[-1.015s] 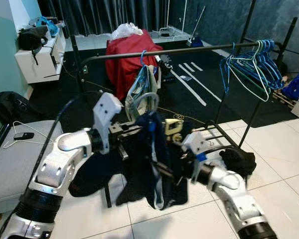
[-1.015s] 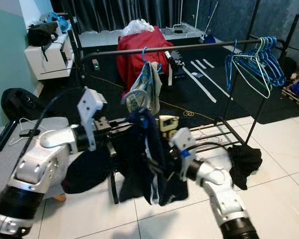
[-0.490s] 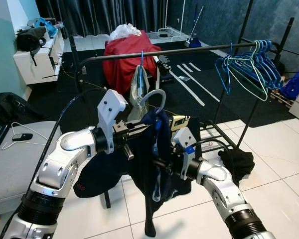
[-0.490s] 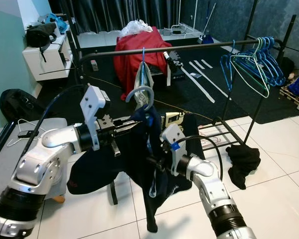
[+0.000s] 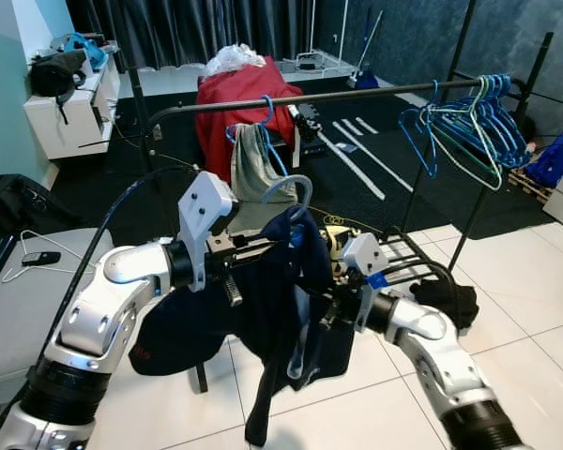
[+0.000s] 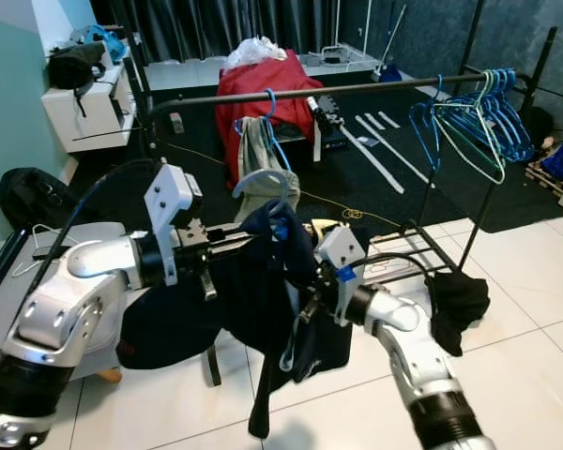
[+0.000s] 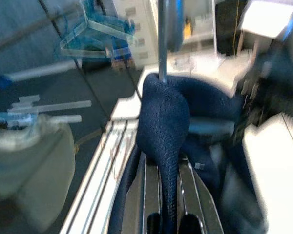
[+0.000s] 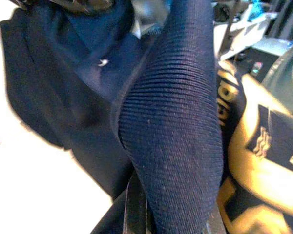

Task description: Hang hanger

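A navy garment [image 5: 286, 300] hangs on a hanger whose pale blue hook [image 5: 291, 190] sticks up above it, in front of me and below the black clothes rail [image 5: 357, 94]. My left gripper [image 5: 261, 248] is shut on the navy garment beside the hook; in the left wrist view the navy cloth [image 7: 163, 122] lies between its fingers [image 7: 144, 195]. My right gripper [image 5: 334, 305] is shut on a fold of the same garment lower down, with ribbed navy fabric [image 8: 171, 122] pressed between its fingers. On the rail hangs a blue hanger with a grey-green garment [image 5: 253, 161].
A bunch of blue hangers [image 5: 469, 122] hangs at the rail's right end. Behind the rail is a red-covered heap [image 5: 239, 103]. A black garment [image 5: 446, 298] lies by the stand's lower rack [image 5: 408, 253]. A grey seat [image 5: 19, 300] and black bag [image 5: 19, 202] stand left.
The grey-green garment on the rail has swung round to face me. My right gripper has risen slightly with the navy cloth.
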Motion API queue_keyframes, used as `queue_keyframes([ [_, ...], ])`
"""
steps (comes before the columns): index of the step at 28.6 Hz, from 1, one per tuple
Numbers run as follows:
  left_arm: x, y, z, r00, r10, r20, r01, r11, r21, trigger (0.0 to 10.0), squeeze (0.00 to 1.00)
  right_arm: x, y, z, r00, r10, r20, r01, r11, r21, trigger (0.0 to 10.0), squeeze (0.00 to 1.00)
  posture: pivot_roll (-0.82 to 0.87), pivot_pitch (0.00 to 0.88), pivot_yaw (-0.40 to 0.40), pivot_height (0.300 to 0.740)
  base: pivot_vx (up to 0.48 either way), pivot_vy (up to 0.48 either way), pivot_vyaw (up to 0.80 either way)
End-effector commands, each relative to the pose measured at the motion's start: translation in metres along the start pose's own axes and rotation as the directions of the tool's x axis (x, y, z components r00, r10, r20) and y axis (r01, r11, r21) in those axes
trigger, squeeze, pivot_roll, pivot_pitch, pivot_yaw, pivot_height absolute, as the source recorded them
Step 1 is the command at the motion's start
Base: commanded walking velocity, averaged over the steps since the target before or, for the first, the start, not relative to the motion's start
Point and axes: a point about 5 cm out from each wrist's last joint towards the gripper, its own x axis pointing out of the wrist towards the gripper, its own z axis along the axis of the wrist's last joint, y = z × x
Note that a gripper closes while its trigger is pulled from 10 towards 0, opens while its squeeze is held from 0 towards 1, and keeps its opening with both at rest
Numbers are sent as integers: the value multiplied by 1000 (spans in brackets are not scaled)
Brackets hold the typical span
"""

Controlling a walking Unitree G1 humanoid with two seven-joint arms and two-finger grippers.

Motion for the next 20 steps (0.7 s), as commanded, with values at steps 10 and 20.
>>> queue_keyframes([
  [10, -17, 8, -18, 988, -33, -150, 47, 995, 91, 0, 0, -46, -17, 1, 983, 50, -177, -48, 999, 17, 0, 0, -107, 36, 18, 740, 0, 0, 0],
  [20, -15, -16, -6, 973, -231, -30, 231, 973, 10, 0, 0, -56, -27, 0, 968, 65, -244, -64, 998, 11, 0, 0, -104, 38, 13, 740, 0, 0, 0],
])
